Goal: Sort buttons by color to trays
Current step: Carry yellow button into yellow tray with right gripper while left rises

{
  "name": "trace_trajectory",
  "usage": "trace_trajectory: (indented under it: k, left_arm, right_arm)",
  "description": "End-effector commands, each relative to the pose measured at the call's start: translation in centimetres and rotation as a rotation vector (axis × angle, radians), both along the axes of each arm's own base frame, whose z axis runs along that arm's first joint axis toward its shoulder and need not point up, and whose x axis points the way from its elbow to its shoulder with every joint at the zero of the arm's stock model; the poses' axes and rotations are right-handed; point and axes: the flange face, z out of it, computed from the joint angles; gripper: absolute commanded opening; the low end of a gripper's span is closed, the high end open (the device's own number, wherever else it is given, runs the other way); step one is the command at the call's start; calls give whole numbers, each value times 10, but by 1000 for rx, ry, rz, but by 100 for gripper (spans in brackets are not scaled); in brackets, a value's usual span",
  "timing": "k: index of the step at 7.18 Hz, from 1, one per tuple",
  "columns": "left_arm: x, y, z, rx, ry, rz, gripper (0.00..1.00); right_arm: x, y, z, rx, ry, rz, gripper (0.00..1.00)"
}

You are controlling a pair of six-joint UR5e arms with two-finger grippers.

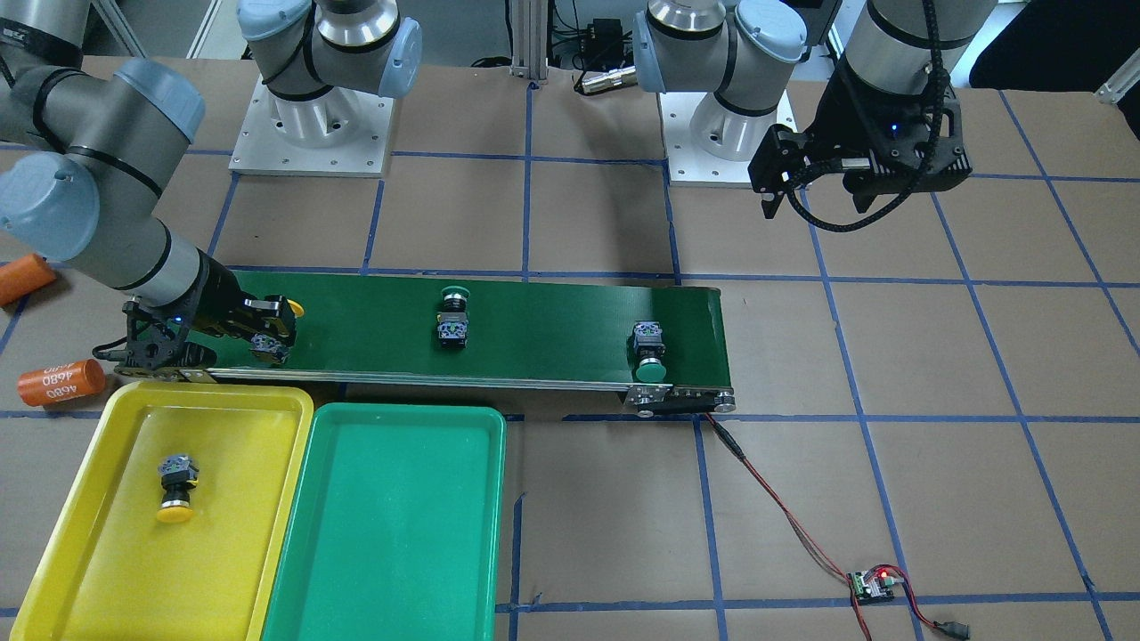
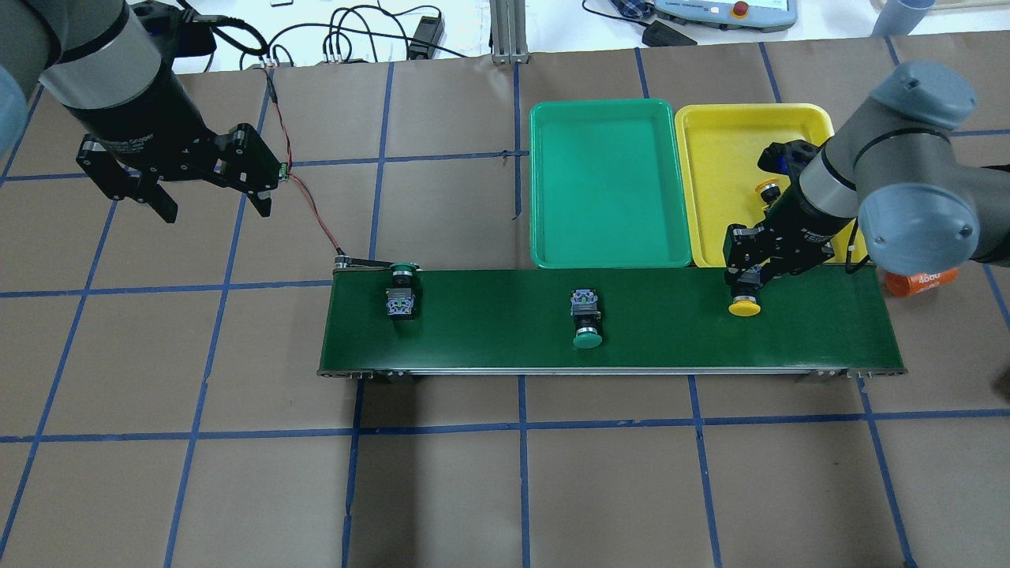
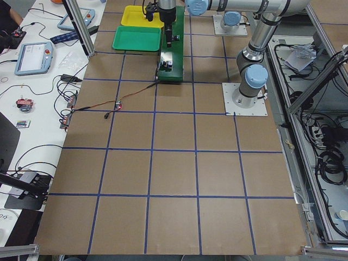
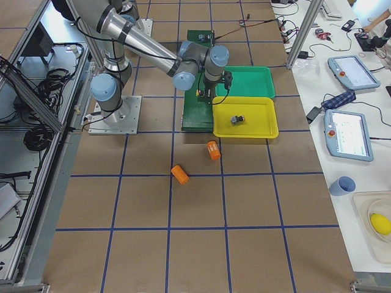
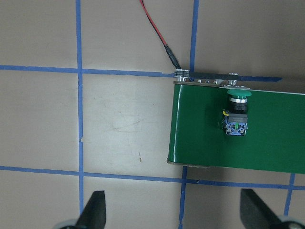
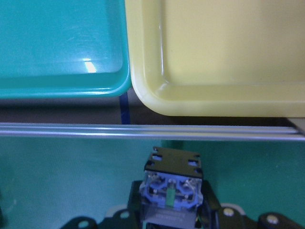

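My right gripper (image 2: 747,278) is shut on a yellow-capped button (image 2: 744,306) low over the conveyor's end beside the yellow tray (image 2: 722,150); its grey-blue block (image 6: 170,190) sits between the fingers. Another yellow-capped button (image 1: 176,488) lies in the yellow tray (image 1: 232,543). Two green-capped buttons (image 2: 402,293) (image 2: 585,317) lie on the belt. The green tray (image 2: 607,189) holds nothing. My left gripper (image 2: 215,207) is open and empty, high above the table beyond the belt's other end; one green-capped button (image 5: 237,114) shows in its wrist view.
The long dark green conveyor (image 2: 489,323) runs across the table, with the trays side by side along its far edge. Two orange cylinders (image 1: 61,381) (image 1: 25,278) lie near the yellow tray. A red wire leads to a small controller board (image 1: 873,583).
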Motion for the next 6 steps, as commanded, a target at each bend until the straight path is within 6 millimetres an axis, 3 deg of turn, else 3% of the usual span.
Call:
trace_trajectory:
  k: [1,3,4,5,6]
  left_arm:
    - [-1,6,7,-12,3,-1,100]
    - [-1,9,7,-4,1,0,100]
    - [-1,10,7,2,-2,0,100]
    - [-1,9,6,4,1,-1,100]
    - [0,8,4,5,7,4,100]
  right_arm:
    - [-16,-52,23,-56,26,53,0]
    - [-42,-135,-4,-64,26,50,2]
    - [-44,-143,-18,-42,22,43,47]
    - [-44,-141,-18,-35,24,42,84]
    - [-44,-137,-12,-23,22,42,100]
